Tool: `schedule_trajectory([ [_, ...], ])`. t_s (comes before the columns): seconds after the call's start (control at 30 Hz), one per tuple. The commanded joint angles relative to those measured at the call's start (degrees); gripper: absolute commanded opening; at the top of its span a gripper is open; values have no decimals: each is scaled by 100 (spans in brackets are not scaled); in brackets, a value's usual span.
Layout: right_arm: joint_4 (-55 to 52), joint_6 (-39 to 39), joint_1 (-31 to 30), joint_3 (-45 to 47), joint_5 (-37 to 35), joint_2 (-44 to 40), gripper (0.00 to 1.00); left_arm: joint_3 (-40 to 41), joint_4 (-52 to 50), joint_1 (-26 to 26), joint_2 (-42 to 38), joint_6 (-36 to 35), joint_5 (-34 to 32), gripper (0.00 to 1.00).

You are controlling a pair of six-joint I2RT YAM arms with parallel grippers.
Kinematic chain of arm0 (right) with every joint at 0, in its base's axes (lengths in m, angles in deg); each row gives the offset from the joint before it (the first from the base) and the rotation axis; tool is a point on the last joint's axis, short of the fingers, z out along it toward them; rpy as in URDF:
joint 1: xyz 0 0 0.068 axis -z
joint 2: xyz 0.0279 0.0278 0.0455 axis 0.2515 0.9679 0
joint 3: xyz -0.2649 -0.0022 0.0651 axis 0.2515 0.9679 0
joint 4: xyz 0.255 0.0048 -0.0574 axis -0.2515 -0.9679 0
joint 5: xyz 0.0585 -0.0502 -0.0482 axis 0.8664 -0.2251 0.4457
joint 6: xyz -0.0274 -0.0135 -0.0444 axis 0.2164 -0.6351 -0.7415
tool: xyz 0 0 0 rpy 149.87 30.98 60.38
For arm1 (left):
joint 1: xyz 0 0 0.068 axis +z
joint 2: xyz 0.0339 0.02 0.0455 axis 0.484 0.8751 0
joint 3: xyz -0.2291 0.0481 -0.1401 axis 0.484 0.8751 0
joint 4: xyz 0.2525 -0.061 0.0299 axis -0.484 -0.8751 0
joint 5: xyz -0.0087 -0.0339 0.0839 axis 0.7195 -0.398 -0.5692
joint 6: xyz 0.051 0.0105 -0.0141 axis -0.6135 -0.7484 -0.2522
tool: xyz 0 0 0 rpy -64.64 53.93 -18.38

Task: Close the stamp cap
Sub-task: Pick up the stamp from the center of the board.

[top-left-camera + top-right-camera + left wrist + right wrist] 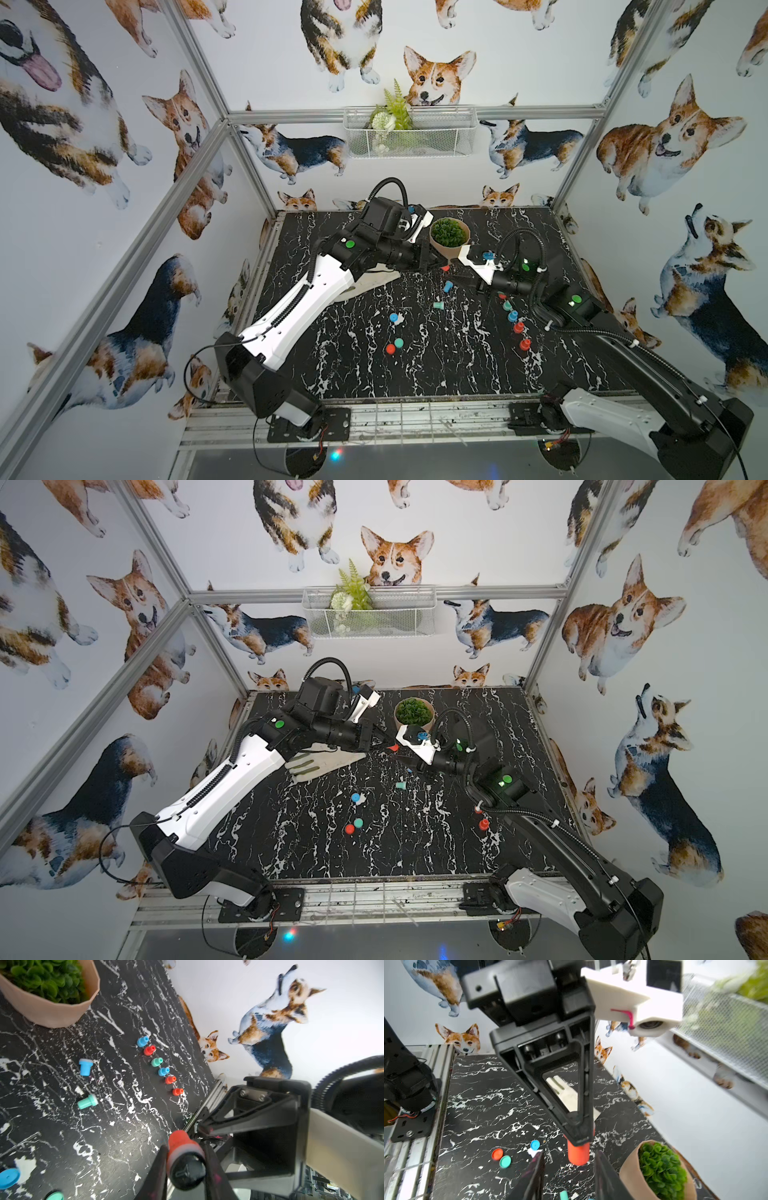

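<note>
while left gripper [185, 1146] clamps red stamp [578, 1154], right gripper [569, 1156] spread; caps [505, 1161] loose

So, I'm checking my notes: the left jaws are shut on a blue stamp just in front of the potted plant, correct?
No, the stamp is red, not blue; the left wrist view shows it clamped in the left jaws. The rest holds: it is just in front of the potted plant.
</note>
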Motion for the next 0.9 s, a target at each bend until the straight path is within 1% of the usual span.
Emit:
schedule_trajectory([
  [0.0,1048,324,-9,15,-47,-235,46,128,1301,130,-226,837,685,13],
  [0.1,1509,662,-9,-66,-75,-348,46,309,2483,176,-312,1676,1321,13],
  [0.17,1804,828,-9,-93,-146,-416,45,397,3182,176,-338,2170,1631,12],
  [0.3,2277,1006,-9,-156,-164,-480,44,560,4509,176,-384,3044,2051,11],
  [0.4,2426,1069,-9,-260,-108,-461,42,598,5222,173,-402,3530,2262,10],
  [0.57,2707,1170,-9,-339,-49,-456,37,551,5597,176,-432,3771,2422,8],
  [0.87,3038,1373,-9,-546,219,-367,33,551,5615,176,-421,3821,2477,8],
])
